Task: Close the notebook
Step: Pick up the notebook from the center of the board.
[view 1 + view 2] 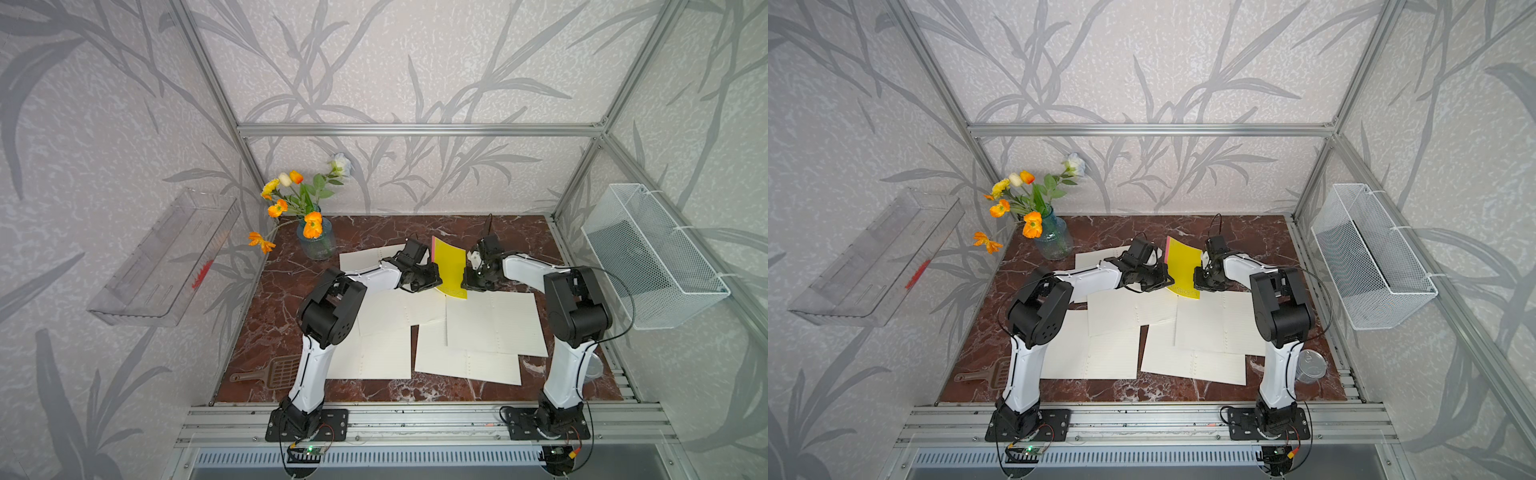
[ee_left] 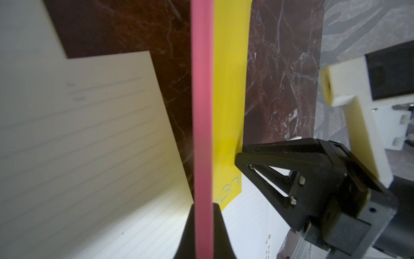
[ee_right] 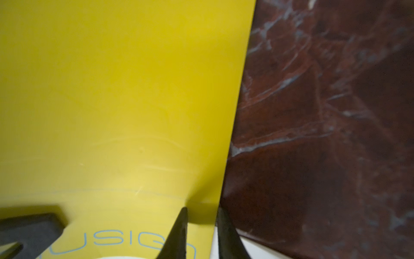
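Your notebook [image 1: 451, 266] upright mid-table between both arms, its pages hidden from you, left gripper [image 2: 203, 205] pinching the pink cover [image 2: 202, 112], right gripper [image 3: 201, 209] opening at the yellow cover's edge, lettering [image 3: 107, 238] cut off, loose lined sheets [image 1: 494, 320] beneath, scoop [image 1: 274, 370] and can [image 1: 1311, 365] half behind arms, flower vase [image 1: 316, 243] nearby.

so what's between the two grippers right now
The notebook, yellow cover raised, stands between the left gripper and the right gripper; both top views show it.
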### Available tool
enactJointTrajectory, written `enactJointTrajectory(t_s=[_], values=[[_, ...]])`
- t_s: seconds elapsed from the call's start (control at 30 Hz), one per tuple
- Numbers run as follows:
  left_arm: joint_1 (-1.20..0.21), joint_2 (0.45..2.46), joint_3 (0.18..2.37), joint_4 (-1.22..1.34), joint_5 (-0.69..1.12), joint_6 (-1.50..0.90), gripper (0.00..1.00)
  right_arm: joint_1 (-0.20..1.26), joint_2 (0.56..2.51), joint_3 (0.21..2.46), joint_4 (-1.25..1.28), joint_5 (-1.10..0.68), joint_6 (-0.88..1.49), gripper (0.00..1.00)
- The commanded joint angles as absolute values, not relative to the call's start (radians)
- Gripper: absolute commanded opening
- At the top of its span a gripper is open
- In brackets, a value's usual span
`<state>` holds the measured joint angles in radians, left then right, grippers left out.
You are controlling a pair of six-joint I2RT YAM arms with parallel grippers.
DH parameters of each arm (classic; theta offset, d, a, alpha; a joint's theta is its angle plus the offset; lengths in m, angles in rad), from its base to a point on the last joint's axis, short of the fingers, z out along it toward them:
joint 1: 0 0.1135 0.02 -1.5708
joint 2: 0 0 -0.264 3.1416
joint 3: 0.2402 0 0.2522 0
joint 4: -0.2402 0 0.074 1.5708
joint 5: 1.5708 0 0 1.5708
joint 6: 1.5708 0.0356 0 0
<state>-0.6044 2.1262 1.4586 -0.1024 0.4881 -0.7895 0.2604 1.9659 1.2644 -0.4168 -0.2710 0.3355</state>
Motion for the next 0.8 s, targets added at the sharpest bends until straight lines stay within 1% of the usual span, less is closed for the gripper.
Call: enactJointTrajectory(t_s=[0.0, 0.2, 0.37, 0.5, 0.77], values=[[-0.614, 2.085, 1.477, -0.112, 0.508, -0.772, 0.0, 0.267, 1.91, 1.257, -0.457, -0.26, 0.342, 0.26], [-0.617, 2.096, 1.527, -0.119, 0.529, -0.779, 0.0, 0.245, 1.805, 1.273, -0.495, -0.228, 0.352, 0.29], [-0.617, 2.119, 1.612, -0.135, 0.536, -0.783, 0.0, 0.222, 1.716, 1.304, -0.561, -0.179, 0.347, 0.31], [-0.618, 2.179, 1.697, -0.133, 0.566, -0.789, 0.0, 0.201, 1.657, 1.308, -0.592, -0.161, 0.348, 0.32], [-0.629, 2.302, 1.841, -0.014, 0.598, -0.898, 0.0, 0.129, 1.571, 1.272, -0.627, -0.163, 0.34, 0.33]])
